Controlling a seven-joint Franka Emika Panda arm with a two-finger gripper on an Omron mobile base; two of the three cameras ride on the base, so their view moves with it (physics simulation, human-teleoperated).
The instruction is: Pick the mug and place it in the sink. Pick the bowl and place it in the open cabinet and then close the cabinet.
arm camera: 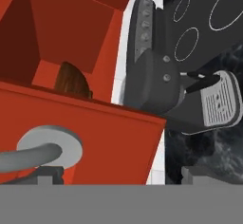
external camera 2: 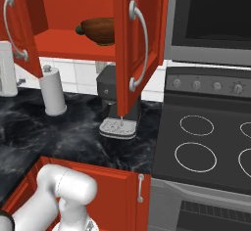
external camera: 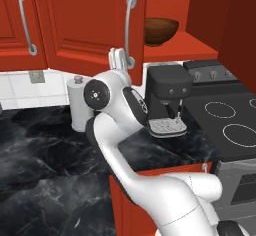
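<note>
The dark brown wooden bowl [external camera: 160, 30] [external camera 2: 99, 30] [arm camera: 72, 81] rests upright on the red shelf of the upper cabinet [external camera: 202, 43] [external camera 2: 63, 44]. The cabinet door [external camera: 95, 20] [external camera 2: 125, 44] [arm camera: 109, 137] stands open. My gripper [external camera: 117, 58] [arm camera: 123, 174] is open, right at the lower end of the door's curved silver handle [external camera: 129, 30] [external camera 2: 142, 44] [arm camera: 45, 148]. In the hand view the door's bottom edge lies between the spread fingertips, and nothing is held. The mug and the sink are out of view.
A dark coffee machine [external camera: 167, 94] [external camera 2: 115, 103] [arm camera: 156, 80] stands on the black marble counter [external camera: 45, 150] just under the cabinet. A white paper towel roll [external camera: 77, 105] [external camera 2: 53, 95] is left of it. The stove [external camera: 230, 125] [external camera 2: 206, 147] lies to the right.
</note>
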